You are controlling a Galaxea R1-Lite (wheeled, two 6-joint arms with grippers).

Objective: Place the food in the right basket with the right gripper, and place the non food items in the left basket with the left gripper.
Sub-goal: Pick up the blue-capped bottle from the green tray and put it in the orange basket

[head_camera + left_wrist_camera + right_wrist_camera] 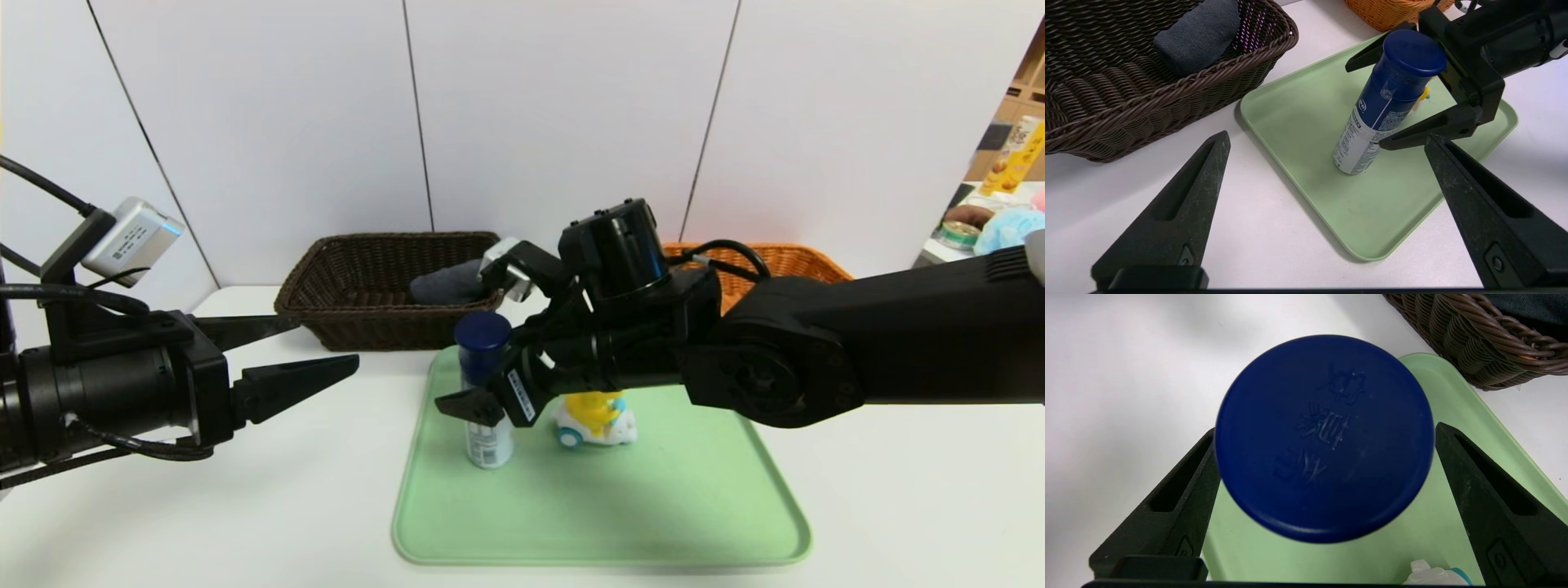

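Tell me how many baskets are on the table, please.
2. The brown basket stands behind the green tray, toward the robot's left, with a grey cloth inside. The orange basket stands behind the tray toward the right, mostly hidden by the right arm.
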